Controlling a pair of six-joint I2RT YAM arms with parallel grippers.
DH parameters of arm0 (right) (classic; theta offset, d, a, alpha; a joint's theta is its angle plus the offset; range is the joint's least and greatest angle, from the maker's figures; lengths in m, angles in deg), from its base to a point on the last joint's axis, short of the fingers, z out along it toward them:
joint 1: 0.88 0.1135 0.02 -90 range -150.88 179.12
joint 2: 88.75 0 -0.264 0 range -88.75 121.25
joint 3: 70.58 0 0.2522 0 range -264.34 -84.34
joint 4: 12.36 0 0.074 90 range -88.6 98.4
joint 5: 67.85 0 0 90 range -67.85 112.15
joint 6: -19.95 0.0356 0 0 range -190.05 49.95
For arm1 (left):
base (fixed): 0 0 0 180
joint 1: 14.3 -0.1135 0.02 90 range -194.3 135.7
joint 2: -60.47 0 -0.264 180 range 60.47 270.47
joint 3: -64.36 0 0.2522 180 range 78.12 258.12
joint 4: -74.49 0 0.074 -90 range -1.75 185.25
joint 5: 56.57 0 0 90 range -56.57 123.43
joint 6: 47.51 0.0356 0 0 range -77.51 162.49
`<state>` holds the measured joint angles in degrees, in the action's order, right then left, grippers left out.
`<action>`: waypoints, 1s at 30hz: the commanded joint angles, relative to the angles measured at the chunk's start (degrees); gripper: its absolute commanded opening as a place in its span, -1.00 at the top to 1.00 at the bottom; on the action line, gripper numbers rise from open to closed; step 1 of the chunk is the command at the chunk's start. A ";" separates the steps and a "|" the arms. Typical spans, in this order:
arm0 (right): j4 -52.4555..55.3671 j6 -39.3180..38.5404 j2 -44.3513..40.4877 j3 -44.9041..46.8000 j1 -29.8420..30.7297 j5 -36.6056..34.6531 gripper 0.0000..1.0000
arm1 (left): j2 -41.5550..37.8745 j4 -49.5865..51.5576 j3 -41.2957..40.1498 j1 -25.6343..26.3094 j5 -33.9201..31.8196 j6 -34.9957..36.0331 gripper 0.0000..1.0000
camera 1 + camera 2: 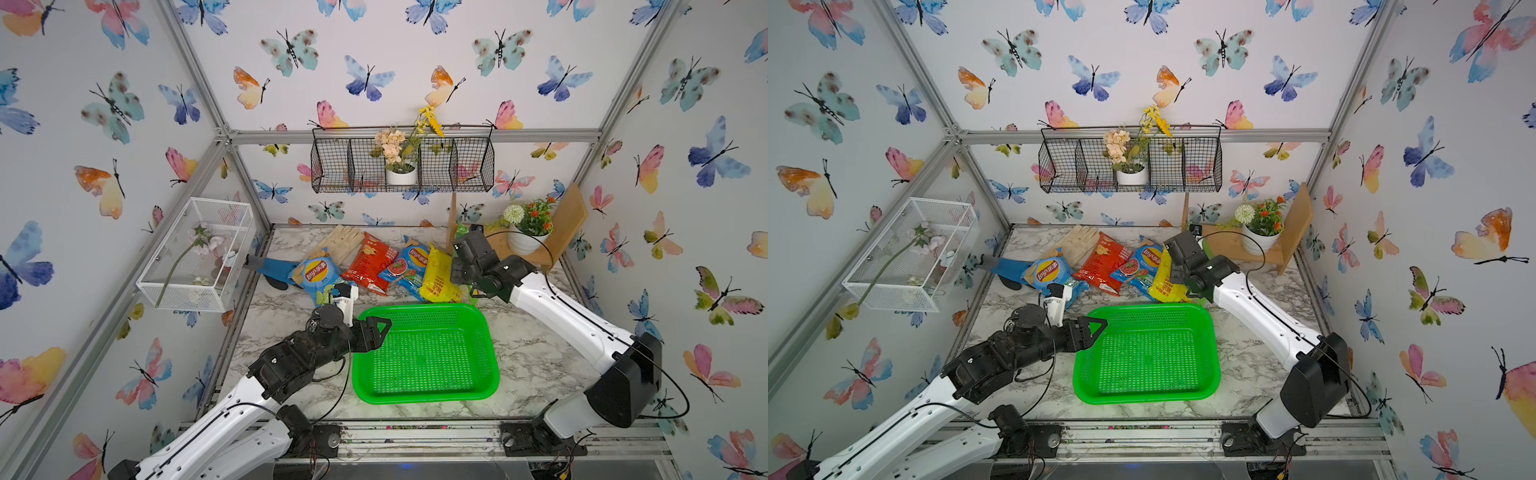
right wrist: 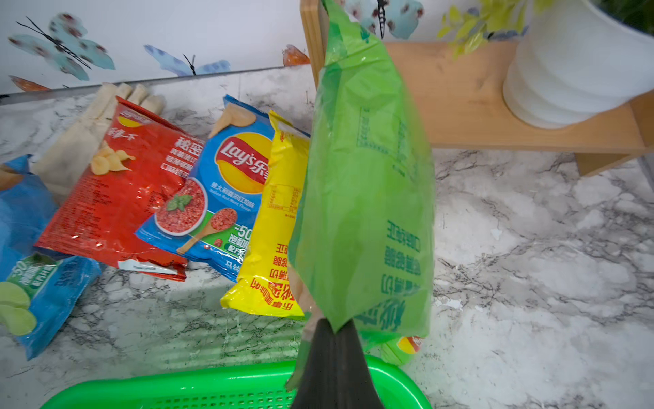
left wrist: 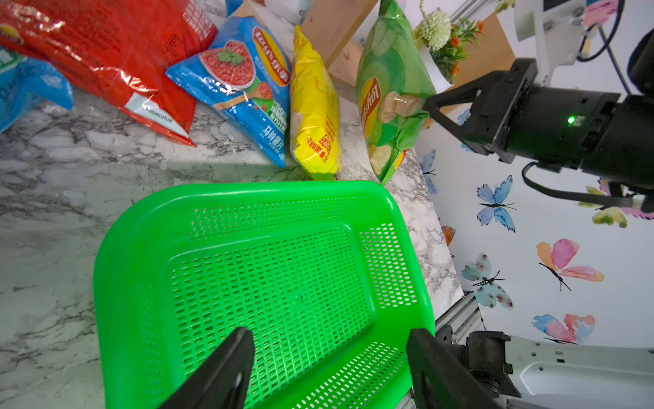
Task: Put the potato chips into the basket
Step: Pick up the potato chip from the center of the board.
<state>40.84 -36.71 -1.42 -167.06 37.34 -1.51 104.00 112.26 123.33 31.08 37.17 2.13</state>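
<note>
While the right claw (image 2: 334, 329) stands closed on one edge of the green chip bag (image 2: 364, 198), I read that bag as upright on edge, just beyond the far right corner of the green basket (image 1: 419, 308). It is just beside the yellow bag (image 1: 436, 274). I cannot tell whether the green bag's lower edge touches the marble worktop (image 1: 540, 357).

The left claw (image 3: 331, 340) is open, jaws well apart. In both top views I see it over the basket's left rim; in the left wrist view its fingers (image 3: 226, 371) frame the perforated basket floor.

All five bags are outside the basket. Four lie flat on the worktop in a row behind its far rim. From my left to my right I note:
- the blue bag with lime slices (image 1: 313, 274);
- the red bag (image 1: 370, 262), partly over a beige glove (image 1: 343, 241);
- the blue bag with the tomato picture (image 1: 409, 264);
- the yellow bag, its edge overlapping that blue bag.
</note>
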 commanded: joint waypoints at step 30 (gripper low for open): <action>4.60 -9.47 -18.89 4.85 -0.25 58.07 0.97 | 5.05 6.78 22.89 2.59 -13.33 16.74 -0.76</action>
<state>46.26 -44.54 -17.64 -164.20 37.30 49.35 107.73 114.18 144.95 36.44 24.85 20.73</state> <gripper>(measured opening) 0.048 0.877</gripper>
